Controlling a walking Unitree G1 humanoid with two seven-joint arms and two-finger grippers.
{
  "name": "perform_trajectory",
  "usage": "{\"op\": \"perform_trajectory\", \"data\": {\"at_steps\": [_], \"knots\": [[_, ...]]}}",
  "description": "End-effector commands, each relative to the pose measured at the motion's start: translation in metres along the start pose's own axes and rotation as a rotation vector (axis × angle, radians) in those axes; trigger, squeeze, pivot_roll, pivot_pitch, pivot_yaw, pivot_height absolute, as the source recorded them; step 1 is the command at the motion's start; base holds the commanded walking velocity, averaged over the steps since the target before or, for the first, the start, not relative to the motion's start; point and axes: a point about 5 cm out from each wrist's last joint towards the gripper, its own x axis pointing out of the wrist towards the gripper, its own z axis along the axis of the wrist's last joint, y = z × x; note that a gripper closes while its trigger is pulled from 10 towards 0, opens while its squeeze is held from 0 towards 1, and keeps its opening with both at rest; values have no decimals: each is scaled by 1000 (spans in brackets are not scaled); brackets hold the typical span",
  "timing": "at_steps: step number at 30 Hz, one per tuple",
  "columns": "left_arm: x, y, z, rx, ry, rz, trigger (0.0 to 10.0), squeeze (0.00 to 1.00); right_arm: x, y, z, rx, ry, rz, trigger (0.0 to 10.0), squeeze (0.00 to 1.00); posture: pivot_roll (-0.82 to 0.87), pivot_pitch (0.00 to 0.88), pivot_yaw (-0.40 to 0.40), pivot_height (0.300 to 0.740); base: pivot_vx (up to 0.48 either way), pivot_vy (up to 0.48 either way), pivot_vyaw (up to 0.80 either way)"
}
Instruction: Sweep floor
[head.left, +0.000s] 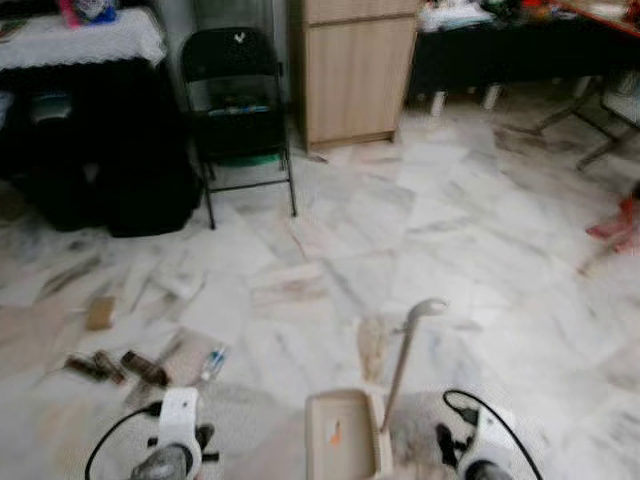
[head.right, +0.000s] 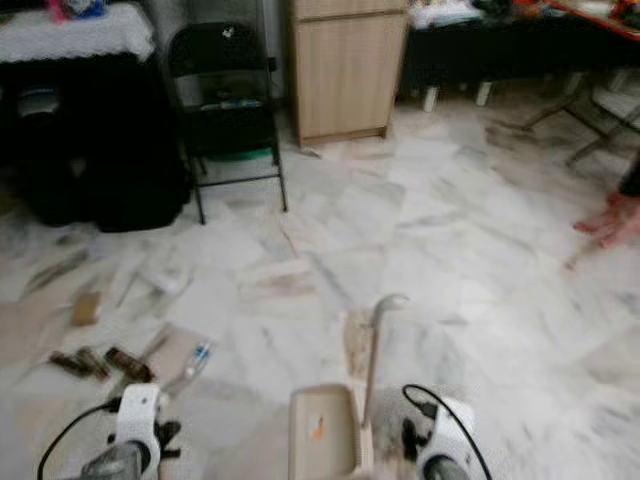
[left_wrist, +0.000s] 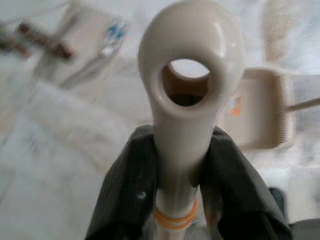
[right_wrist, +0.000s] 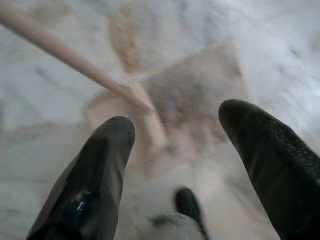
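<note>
Beige plastic dustpan (head.left: 340, 432) on marble floor (head.left: 470, 250) btwn arms; litter (head.left: 140, 365) to left; black folding chair (head.left: 238, 110), wooden cabinet (head.left: 355, 70) behind.

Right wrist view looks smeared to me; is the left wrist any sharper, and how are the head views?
Right wrist view: beige dustpan and marble floor motion-blurred. Left wrist view: cream loop-ended broom handle sharp, background soft. Left eye view: mildly blurred, litter indistinct.
</note>
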Motion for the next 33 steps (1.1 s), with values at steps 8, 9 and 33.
{"op": "perform_trajectory", "data": {"at_steps": [8, 9, 33], "knots": [[-2, 4, -7, -19, 12, -3, 10000, 0, 0, 2, -2, 3, 5, -5, 10000, 0, -134, 0, -3, 740, 0, 0, 0], [-2, 4, -7, -19, 12, -3, 10000, 0, 0, 2, -2, 3, 5, -5, 10000, 0, -134, 0, -3, 740, 0, 0, 0], [-3, 3, -11, -8, 23, -14, 10000, 0, -13, 0, 39, -291, -415, 19, 10000, 0, -146, 0, -4, 740, 0, 0, 0]]}}
